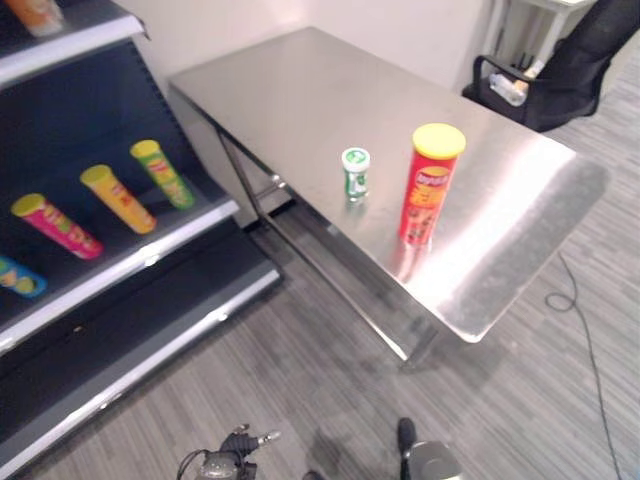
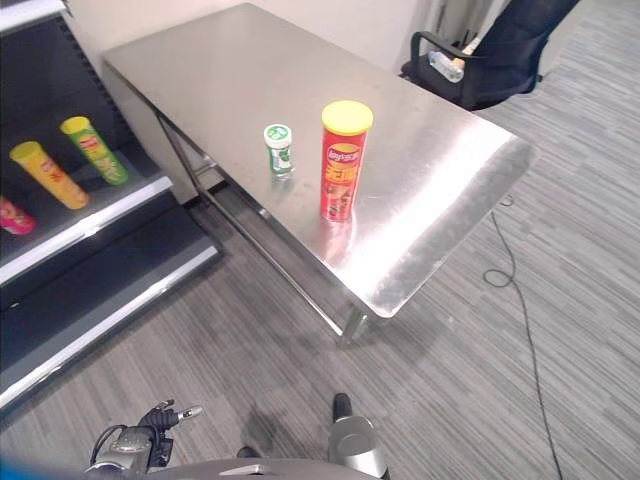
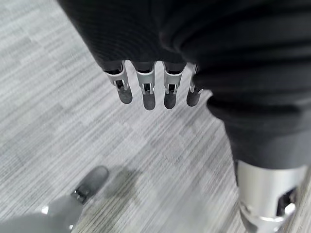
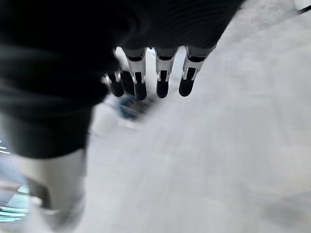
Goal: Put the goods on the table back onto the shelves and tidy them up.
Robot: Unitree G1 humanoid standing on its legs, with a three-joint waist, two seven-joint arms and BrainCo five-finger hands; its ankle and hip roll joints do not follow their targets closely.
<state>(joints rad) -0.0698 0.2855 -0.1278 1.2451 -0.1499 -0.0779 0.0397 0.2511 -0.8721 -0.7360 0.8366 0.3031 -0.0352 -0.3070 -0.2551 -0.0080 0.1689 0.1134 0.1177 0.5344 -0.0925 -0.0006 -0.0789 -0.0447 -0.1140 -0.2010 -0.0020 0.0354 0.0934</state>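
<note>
On the steel surface (image 1: 300,90) two goods stand upright near its front edge: a tall red chip can (image 1: 430,187) with a yellow lid, and at its nine o'clock, close by but apart, a small green-and-white canister (image 1: 355,172). Over at nine o'clock from the surface, the dark shelves (image 1: 150,255) carry chip cans standing upright in a row: a green can (image 1: 163,174), a yellow can (image 1: 118,199), a pink can (image 1: 57,226) and part of a blue one (image 1: 20,279) at the edge. Another can (image 1: 38,14) sits on the shelf above. A black chair (image 1: 540,80) stands at one o'clock beyond the surface. The left hand (image 3: 146,85) hangs over the grey floor, fingers straight and empty. The right hand (image 4: 160,73) swings fast, pointing nearly level, fingers straight, holding nothing.
</note>
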